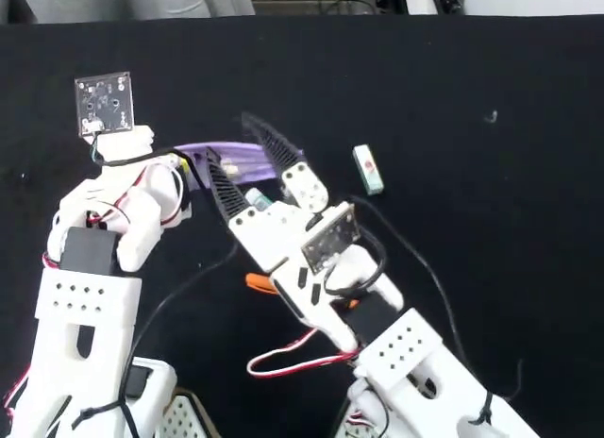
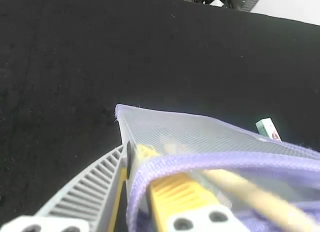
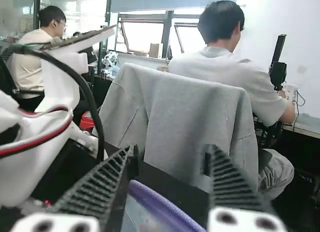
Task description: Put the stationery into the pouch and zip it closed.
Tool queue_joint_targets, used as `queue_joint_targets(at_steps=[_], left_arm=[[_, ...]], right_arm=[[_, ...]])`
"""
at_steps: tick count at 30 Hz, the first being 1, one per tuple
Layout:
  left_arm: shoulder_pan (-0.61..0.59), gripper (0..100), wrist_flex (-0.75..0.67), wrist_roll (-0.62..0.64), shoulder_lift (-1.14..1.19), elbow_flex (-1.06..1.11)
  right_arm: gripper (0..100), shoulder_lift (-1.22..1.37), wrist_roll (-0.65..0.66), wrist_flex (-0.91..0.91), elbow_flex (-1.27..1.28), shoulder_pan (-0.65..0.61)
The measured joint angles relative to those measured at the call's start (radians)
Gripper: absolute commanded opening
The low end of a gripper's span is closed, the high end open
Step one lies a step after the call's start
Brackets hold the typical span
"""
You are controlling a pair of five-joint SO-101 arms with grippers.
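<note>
Across the full high view lies the black surface point(image 1: 491, 79), which carries everything. At its near-left edge stands the L arm point(image 1: 90, 296), at near-centre the R arm point(image 1: 377, 334); both angle toward mid-surface.

Next in size: the pouch point(image 1: 241, 158), clear mesh w/ purple zip edge. It lies approx. mid-surface, long axis left-to-right, between the two tools.

The L tool point(image 1: 189, 164) is clenched on the pouch's left end. Its wrist view point(image 2: 134, 151) shows the pouch point(image 2: 200, 137) wall pinched btwn a grey ribbed finger point(image 2: 85, 197) and a yellow finger point(image 2: 175, 197), w/ the purple edge draped over the yellow one.

The R tool point(image 1: 229, 143) is released: black serrated fingers point(image 1: 225, 188) spread wide, one each side of the pouch. In its wrist view point(image 3: 170, 162) the purple pouch point(image 3: 155, 204) edge sits in the gap; contact w/ either finger cannot be told.

Inside the pouch: a pale stick point(image 2: 250, 189), pencil-like.

Outside the pouch: the eraser point(image 1: 368, 168) point(image 2: 268, 128), white w/ green end, on the surface to the right, near but apart.

Smallest: an orange item point(image 1: 257, 282), partly under the R arm; type not identifiable.
</note>
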Motion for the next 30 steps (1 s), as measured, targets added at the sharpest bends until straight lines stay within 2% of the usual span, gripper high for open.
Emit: queue_joint_targets(at_steps=[8, 20, 25, 30], left_arm=[[-0.011, 3, 0.0, 0.0, 0.0, 0.002], [-0.192, 3, -0.054, 0.002, 0.025, 0.006], [-0.245, 3, -0.064, 0.002, 0.025, 0.006], [-0.338, 3, -0.106, -0.002, 0.026, 0.008]], right_arm=[[24.0, 0.0, 0.104, 0.269, -0.209, -0.043], [24.0, 0.0, 0.143, 1.034, -0.746, -0.044], [24.0, 0.0, 0.144, 1.255, -0.796, -0.046], [24.0, -0.002, 0.196, 1.343, -0.773, -0.046]])
